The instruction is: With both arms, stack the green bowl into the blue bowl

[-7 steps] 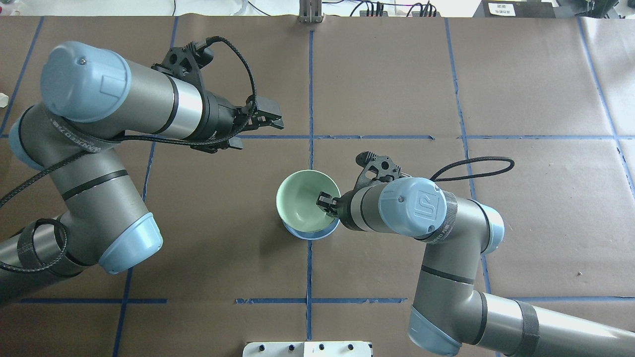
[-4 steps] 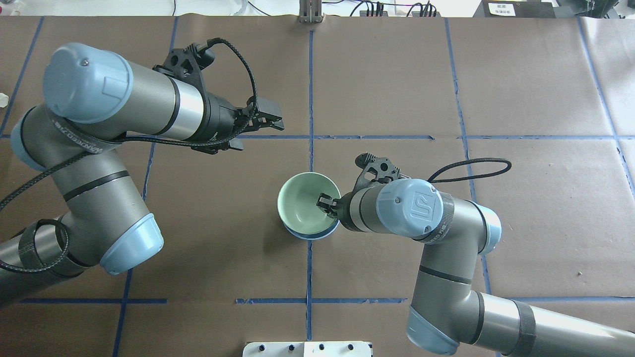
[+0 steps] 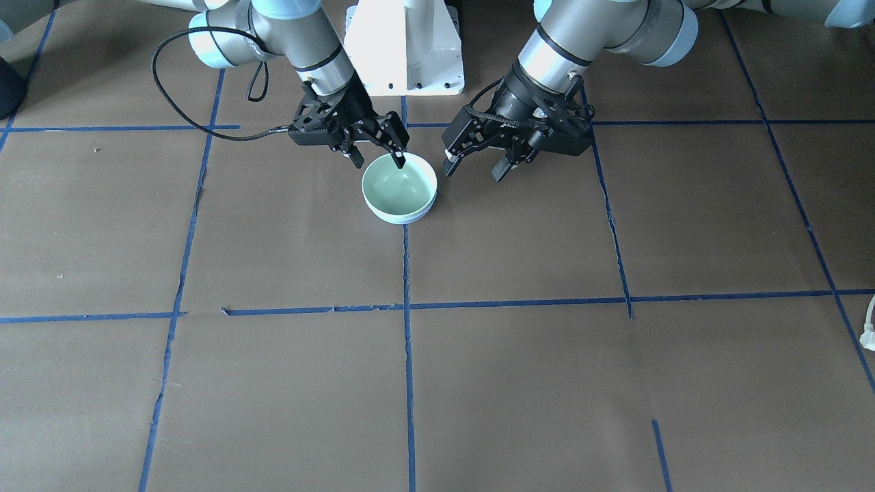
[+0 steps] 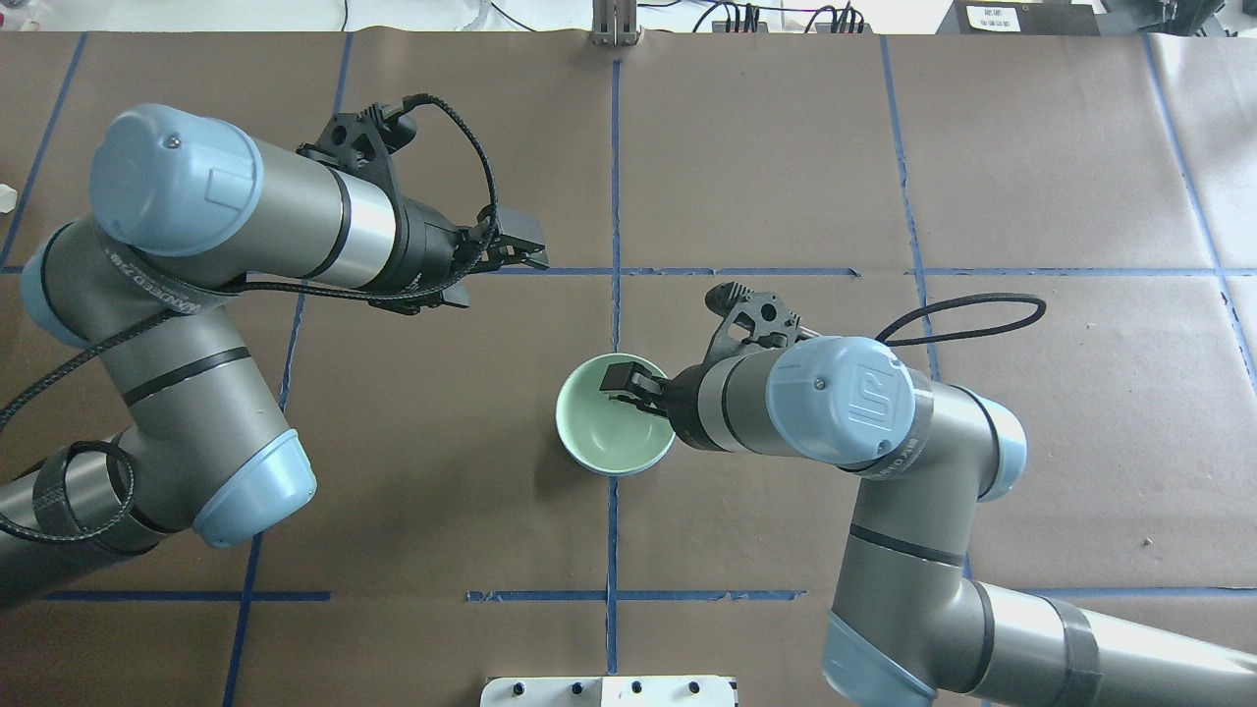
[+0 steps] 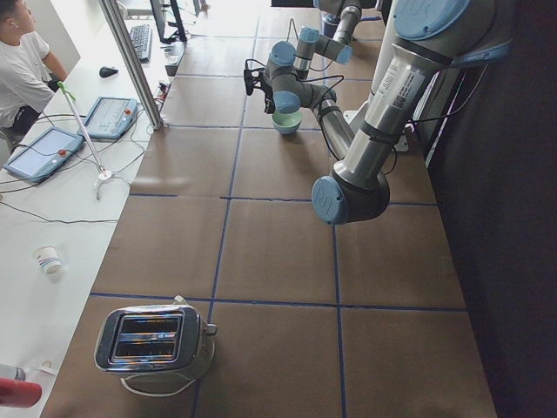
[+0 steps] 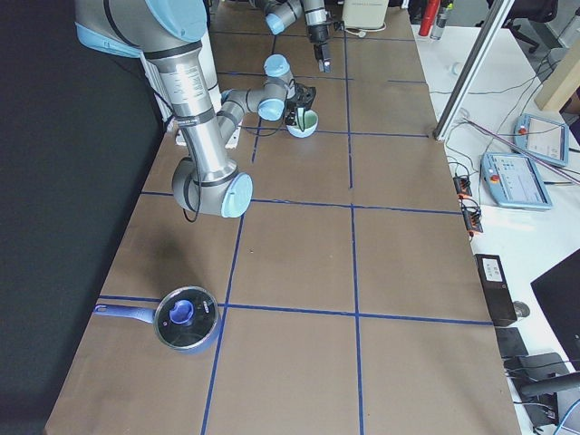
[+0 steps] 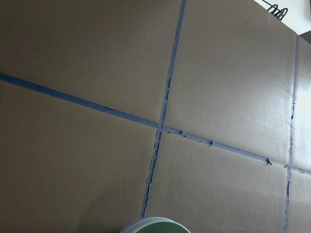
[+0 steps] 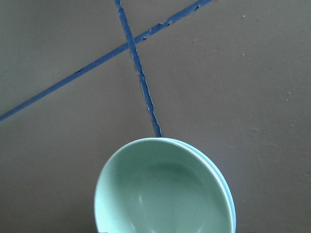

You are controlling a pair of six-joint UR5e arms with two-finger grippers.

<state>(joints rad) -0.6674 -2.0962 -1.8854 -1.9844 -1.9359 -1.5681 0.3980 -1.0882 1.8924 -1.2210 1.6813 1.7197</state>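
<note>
**Final stage of stacking.** The pale mint-green round bowl [image 3: 398,188] sits nested in the pale light-blue round bowl [image 8: 230,199] on the brown bench [image 3: 547,273]. The right arm's fingers [image 4: 619,377] are spread and released above the rim. The left arm's fingers [image 3: 449,160] are spread and empty. The next move is probably to retract both arms.

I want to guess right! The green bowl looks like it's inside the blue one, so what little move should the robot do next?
Probably lift the right end effector straight up: its jaws look open across the rim of the green bowl, which already sits nested in the blue bowl.
</note>
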